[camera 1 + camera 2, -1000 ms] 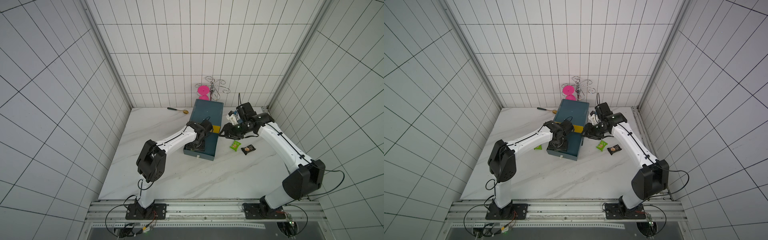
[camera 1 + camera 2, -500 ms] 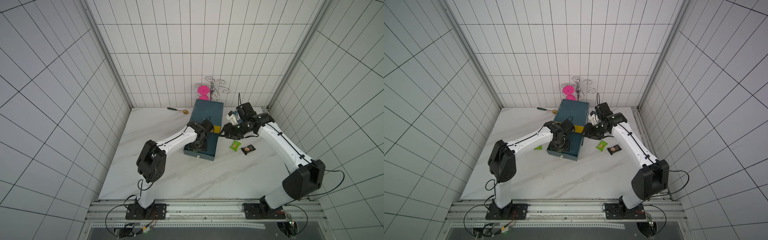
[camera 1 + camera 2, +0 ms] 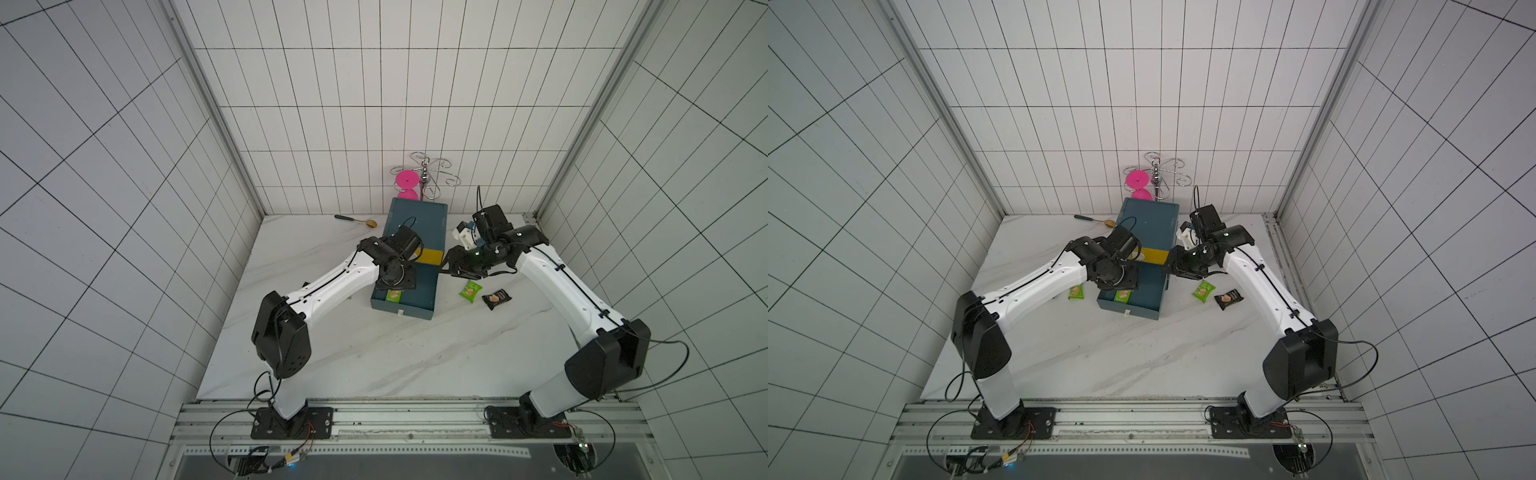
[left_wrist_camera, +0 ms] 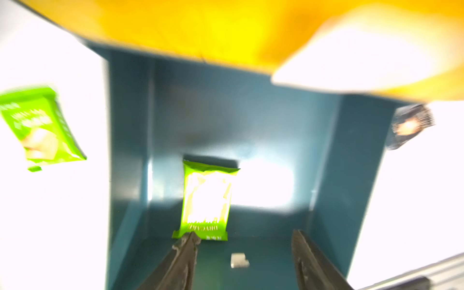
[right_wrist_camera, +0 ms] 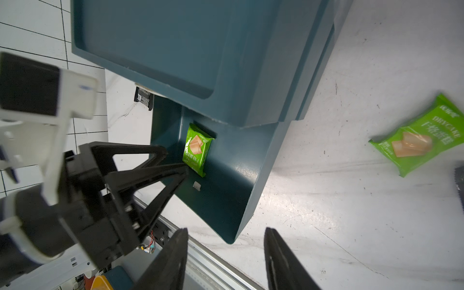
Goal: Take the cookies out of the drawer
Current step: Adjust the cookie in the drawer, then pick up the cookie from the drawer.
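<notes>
The teal drawer (image 3: 419, 297) stands pulled out of its cabinet (image 3: 417, 222). One green cookie packet (image 4: 208, 198) lies flat inside it. My left gripper (image 4: 244, 236) hovers above the drawer, open and empty, with its fingertips well above the packet. On the table right of the drawer lie a green packet (image 3: 470, 291) and a black packet (image 3: 496, 298). Another green packet (image 3: 1076, 292) lies left of the drawer, and a black one (image 5: 143, 98) beside the cabinet. My right gripper (image 5: 226, 229) hovers open and empty by the drawer's right wall.
A yellow drawer front (image 3: 428, 255) sits above the open drawer. A small white piece is on the drawer's front wall. At the back stand a chrome rack (image 3: 428, 174) with a pink cup (image 3: 406, 181), and a spoon (image 3: 355, 220). An aluminium rail (image 3: 395, 409) runs along the front edge.
</notes>
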### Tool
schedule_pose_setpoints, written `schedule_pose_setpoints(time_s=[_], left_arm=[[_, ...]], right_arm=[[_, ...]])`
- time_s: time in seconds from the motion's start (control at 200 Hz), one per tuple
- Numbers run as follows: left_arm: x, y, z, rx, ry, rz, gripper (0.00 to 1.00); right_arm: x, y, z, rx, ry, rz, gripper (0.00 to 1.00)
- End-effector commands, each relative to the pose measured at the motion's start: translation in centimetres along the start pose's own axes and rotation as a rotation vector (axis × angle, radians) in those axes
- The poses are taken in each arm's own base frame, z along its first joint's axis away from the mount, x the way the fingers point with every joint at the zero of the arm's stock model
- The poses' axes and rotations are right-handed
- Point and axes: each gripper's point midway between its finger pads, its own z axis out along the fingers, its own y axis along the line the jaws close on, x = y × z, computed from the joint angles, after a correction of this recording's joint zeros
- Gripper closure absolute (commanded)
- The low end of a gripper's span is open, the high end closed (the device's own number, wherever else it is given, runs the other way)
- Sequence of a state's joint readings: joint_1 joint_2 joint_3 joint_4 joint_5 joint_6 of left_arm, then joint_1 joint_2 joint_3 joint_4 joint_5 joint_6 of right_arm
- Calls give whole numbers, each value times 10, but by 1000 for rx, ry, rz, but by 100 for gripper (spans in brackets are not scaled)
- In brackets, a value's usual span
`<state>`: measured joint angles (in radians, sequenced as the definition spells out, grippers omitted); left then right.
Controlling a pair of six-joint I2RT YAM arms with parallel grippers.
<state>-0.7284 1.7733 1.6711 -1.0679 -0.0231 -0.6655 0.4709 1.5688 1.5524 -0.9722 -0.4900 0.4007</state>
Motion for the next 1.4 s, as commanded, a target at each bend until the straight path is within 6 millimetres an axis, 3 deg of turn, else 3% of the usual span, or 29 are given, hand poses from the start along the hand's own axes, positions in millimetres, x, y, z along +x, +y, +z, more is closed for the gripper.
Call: schedule_pose_setpoints(time_s=[0.0, 0.24, 0.375, 0.535, 0.715, 0.845, 1.0, 1.394], left_arm=[[-11, 1, -24, 50, -69, -25, 36], [6, 17, -50, 93, -96, -54, 36], [20, 24, -50, 105, -80, -31, 36], [19, 36, -37, 11, -60, -23, 35], [11, 32, -19, -64, 3, 20, 34], [15, 27, -1, -120, 52, 83, 33], [24, 40, 19, -244, 106, 131, 32], [35, 34, 52, -318, 124, 212, 31]], right_arm=[[-13, 12, -16, -15, -44, -13, 48], [-26, 22, -20, -29, -52, -31, 48], [-26, 23, -13, -30, -31, -34, 48], [-24, 24, -8, -37, -20, -33, 47], [-20, 21, -6, -26, -16, -38, 47], [-18, 19, -5, -24, -7, -40, 47], [-16, 18, -4, -26, -3, -45, 48], [-14, 17, 0, -26, 8, -49, 47]])
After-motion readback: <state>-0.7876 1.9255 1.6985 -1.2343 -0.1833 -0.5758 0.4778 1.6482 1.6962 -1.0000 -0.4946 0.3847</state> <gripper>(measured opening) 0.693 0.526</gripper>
